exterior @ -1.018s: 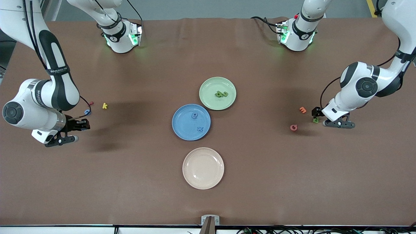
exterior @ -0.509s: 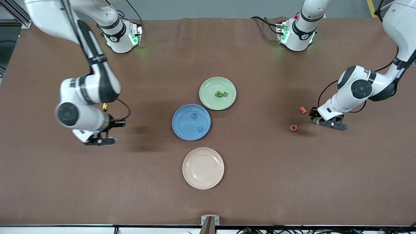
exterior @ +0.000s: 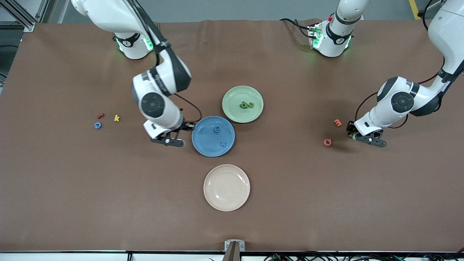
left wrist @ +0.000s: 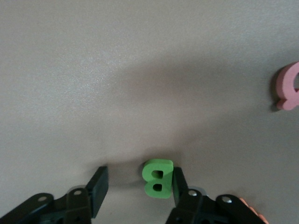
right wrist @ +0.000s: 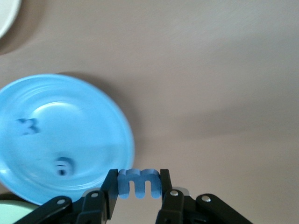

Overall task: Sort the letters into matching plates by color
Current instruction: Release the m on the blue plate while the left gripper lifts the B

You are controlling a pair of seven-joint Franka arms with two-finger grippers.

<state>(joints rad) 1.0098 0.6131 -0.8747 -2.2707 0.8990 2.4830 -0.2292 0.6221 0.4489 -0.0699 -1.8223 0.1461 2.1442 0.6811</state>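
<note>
Right gripper (right wrist: pixel 136 185) clamps blue m (right wrist: pixel 138 181) at blue plate (exterior: pixel 203 145) rim for drop; left gripper (left wrist: pixel 138 185) half-open, straddling green B (left wrist: pixel 158 178).

We find three plates at mid-desk. The farthest plate (exterior: pixel 233 97) carries a pair of letters (exterior: pixel 247 105) lying together. The middle plate (exterior: pixel 204 139), just beside it and nearer the camera, carries two separate letters (exterior: pixel 216 128). The nearest plate (exterior: pixel 226 187) stands apart, toward the camera's edge.

The right gripper (exterior: pixel 181 133) holds the letter m (right wrist: pixel 138 182) beside the middle plate's rim.

Toward the right arm's end a lone letter (exterior: pixel 98 125) lies with two neighbours (exterior: pixel 116 117) just farther from the camera. Toward the left arm's end two loose letters (exterior: pixel 327 142) lie near the letter B (left wrist: pixel 158 178), which sits on the desk (exterior: pixel 326 203) between the left gripper (left wrist: pixel 139 176)'s parted jaws.
</note>
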